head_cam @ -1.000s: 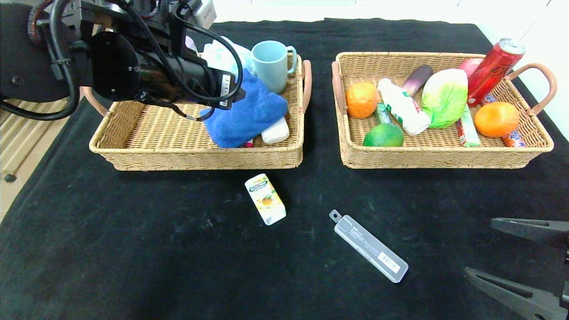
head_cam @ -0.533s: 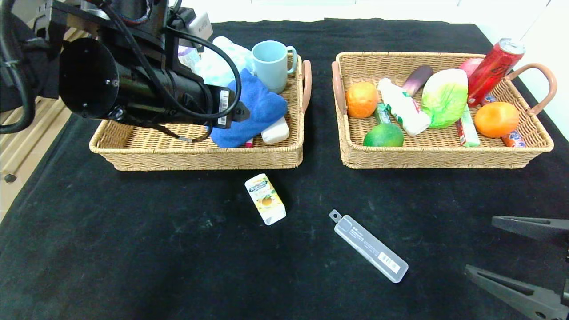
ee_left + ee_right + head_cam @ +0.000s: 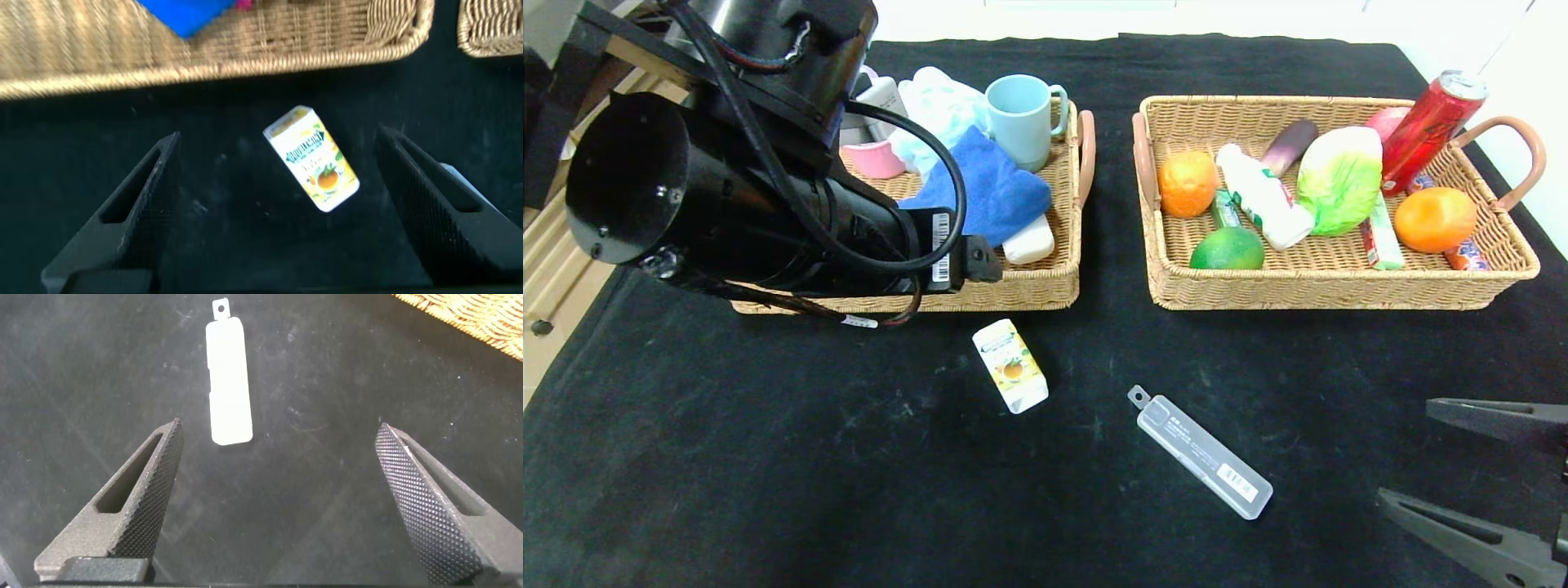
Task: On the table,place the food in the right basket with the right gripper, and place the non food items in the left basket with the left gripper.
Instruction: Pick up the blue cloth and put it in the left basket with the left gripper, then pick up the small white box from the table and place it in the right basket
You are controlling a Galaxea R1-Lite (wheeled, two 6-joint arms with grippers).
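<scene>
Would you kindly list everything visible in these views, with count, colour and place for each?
table: 1, black cloth, under everything
left basket: 1, tan wicker, far left
right basket: 1, tan wicker, far right
blue towel: 1, in left basket
mug: 1, pale blue, left basket, far corner
pink item: 1, left basket
cabbage: 1, green-white, right basket
white bottle: 1, right basket
oranges: 2, right basket
green fruit: 1, right basket
red can: 1, right basket, far corner
small carton: 1, white-yellow, on table before left basket
clear plastic case: 1, on table, nearer
left gripper: open, above carton
right gripper: open, near right edge
</scene>
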